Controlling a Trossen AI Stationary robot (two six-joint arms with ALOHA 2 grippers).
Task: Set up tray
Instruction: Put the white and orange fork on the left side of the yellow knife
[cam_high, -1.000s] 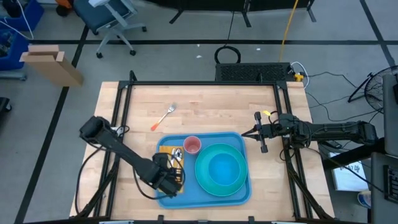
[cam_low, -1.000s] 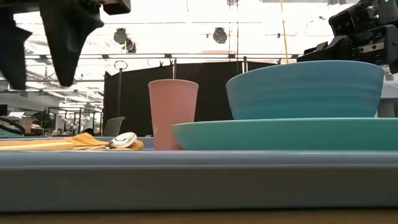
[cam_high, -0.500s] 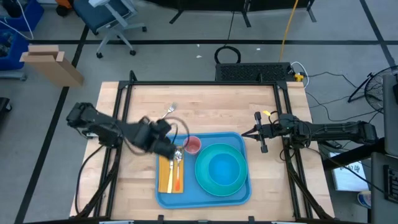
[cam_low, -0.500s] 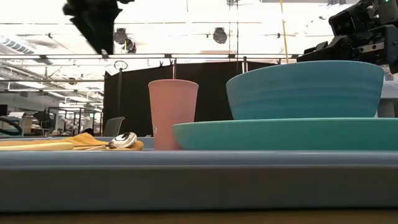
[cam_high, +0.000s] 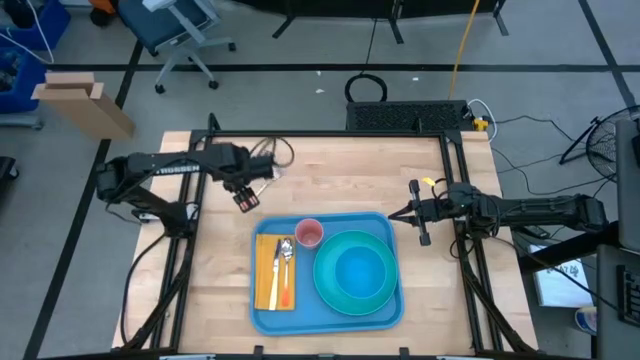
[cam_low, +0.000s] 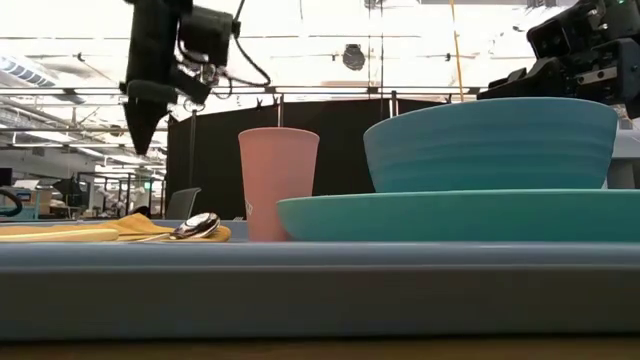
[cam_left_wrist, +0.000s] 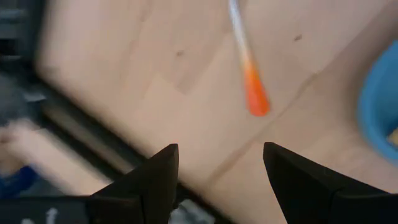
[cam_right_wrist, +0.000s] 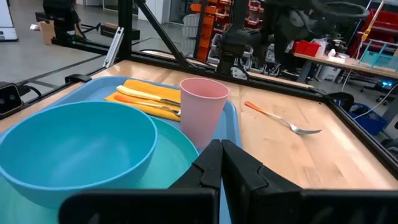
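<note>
Over on the left, the left gripper (cam_high: 245, 199) hangs above the bare bench (cam_high: 330, 170), fingers (cam_left_wrist: 149, 180) apart and holding nothing, pointing down at the orange handle of a fork (cam_left_wrist: 247, 74) that lies loose on the wood just beyond the tray's far left corner. The light-blue tray (cam_high: 385, 316) sits at the near middle of the bench. On its left end a yellow-orange napkin (cam_high: 264, 278) lies lengthwise with an orange-handled spoon and a cream-handled knife on top of it. Next along, a pink cup (cam_high: 309, 233) stands upright at the tray's far edge, just beside a teal plate (cam_high: 327, 293) that carries a blue bowl (cam_high: 358, 275). Off to the right, the right gripper (cam_high: 421, 224) waits by the tray's far right corner, its fingers (cam_right_wrist: 211, 165) pressed together, empty.
</note>
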